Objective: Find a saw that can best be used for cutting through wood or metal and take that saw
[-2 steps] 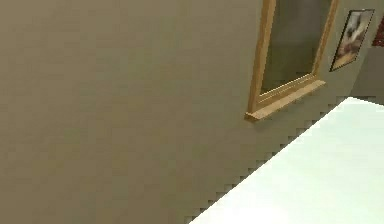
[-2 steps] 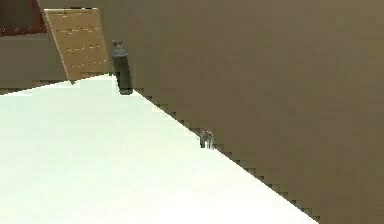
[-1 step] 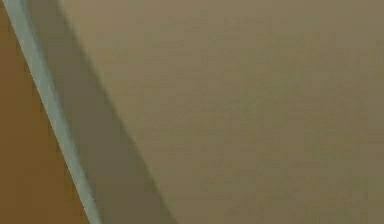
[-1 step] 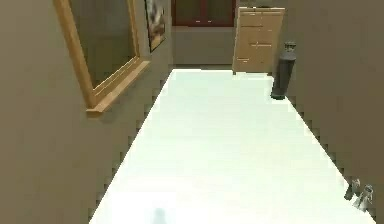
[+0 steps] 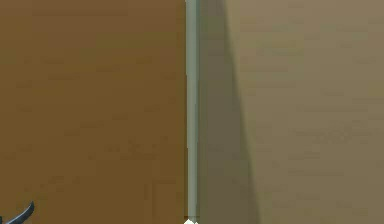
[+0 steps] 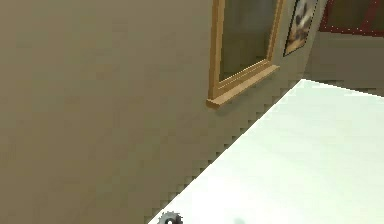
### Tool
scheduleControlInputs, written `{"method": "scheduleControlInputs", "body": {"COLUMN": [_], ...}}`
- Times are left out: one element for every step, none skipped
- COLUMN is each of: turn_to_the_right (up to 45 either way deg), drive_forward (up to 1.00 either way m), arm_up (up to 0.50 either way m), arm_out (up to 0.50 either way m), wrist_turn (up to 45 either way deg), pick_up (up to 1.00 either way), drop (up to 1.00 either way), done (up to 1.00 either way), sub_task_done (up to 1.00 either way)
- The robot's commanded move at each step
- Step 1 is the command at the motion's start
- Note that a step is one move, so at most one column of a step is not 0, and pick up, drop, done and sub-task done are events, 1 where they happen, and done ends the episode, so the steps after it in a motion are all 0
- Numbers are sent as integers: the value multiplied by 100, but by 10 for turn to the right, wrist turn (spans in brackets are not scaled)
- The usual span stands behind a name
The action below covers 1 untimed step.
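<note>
A small dark curved shape (image 5: 22,213) pokes in at the forward view's bottom left corner, and I cannot tell what it is. At the arm side view's bottom edge sits a small dark round thing (image 6: 170,218) with pale spots, where the wall meets the floor. It is too small to name.
Close ahead stand a flat brown panel (image 5: 90,100), a grey-green upright edge (image 5: 192,110) and a tan wall (image 5: 310,100). To the side, an olive wall (image 6: 100,100) carries a wood-framed pane (image 6: 245,50) and a picture (image 6: 300,25). White floor (image 6: 310,160) spreads to the right.
</note>
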Motion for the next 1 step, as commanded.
{"method": "scheduleControlInputs", "body": {"turn_to_the_right": [0], "drive_forward": [0], "arm_up": [8], "arm_out": [0], "wrist_turn": [0], "pick_up": [0], "drop": [0], "done": [0], "sub_task_done": [0]}}
